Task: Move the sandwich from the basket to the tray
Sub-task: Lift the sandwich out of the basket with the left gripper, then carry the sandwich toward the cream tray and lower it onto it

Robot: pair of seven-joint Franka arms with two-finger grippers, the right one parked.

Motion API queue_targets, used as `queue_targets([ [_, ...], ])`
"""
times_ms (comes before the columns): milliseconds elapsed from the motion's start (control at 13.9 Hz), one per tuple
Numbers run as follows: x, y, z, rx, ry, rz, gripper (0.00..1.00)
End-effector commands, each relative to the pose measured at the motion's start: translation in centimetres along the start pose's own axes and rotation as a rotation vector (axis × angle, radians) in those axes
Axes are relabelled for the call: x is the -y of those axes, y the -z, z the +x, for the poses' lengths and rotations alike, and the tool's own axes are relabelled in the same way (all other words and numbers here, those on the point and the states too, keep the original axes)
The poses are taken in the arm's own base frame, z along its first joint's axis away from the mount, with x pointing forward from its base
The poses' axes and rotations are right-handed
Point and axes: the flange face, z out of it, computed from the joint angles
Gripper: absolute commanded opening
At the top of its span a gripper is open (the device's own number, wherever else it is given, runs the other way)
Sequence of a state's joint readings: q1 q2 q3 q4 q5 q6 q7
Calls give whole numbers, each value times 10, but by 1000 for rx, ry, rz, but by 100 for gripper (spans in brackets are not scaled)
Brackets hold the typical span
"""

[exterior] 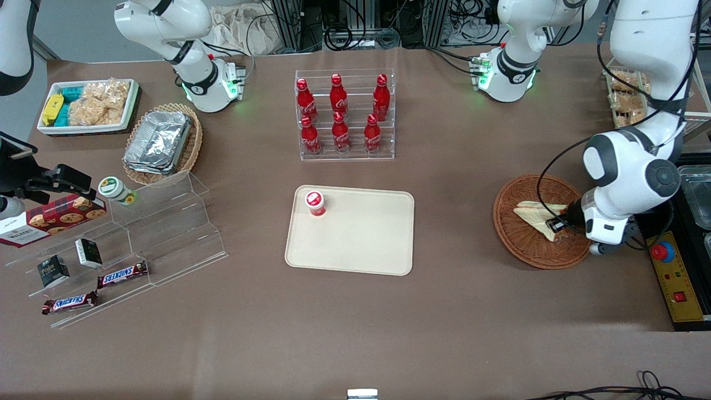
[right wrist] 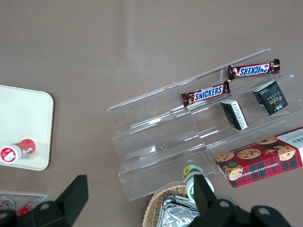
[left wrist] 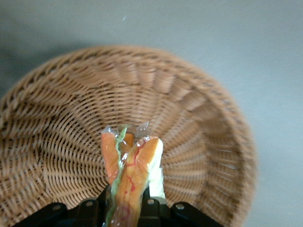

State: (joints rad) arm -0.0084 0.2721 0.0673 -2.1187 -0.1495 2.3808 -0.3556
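Note:
The sandwich [exterior: 534,215], pale bread in clear wrap with orange and green filling, is held above the round reddish-brown wicker basket [exterior: 525,247] toward the working arm's end of the table. My gripper [exterior: 557,224] is above the basket, shut on the sandwich. In the left wrist view the sandwich's cut edge [left wrist: 130,175] stands between the black fingers [left wrist: 152,208], over the basket's woven floor [left wrist: 71,142]. The cream-beige tray [exterior: 355,244] lies at the table's middle, apart from the basket; it also shows in the right wrist view [right wrist: 23,123].
A small red-capped cup [exterior: 315,202] stands on the tray's corner. A clear rack of red cola bottles [exterior: 344,114] stands farther from the front camera than the tray. A yellow control box [exterior: 679,283] lies beside the basket. Acrylic shelves with snacks [exterior: 111,250] stand toward the parked arm's end.

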Motion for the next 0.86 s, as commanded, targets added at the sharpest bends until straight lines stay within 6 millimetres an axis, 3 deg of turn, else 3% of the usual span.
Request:
queue_targets([
  [0,-21,77,-4,-33,-39,-32,25],
  [216,-53,165,-14,-16,-114,-18,25],
  [505,-102,276,-54,62,-207,63,25],
  [649,-143,303,-90,48,-218,86,25],
  [793,-190,315,-131,18,-205,74,25],
])
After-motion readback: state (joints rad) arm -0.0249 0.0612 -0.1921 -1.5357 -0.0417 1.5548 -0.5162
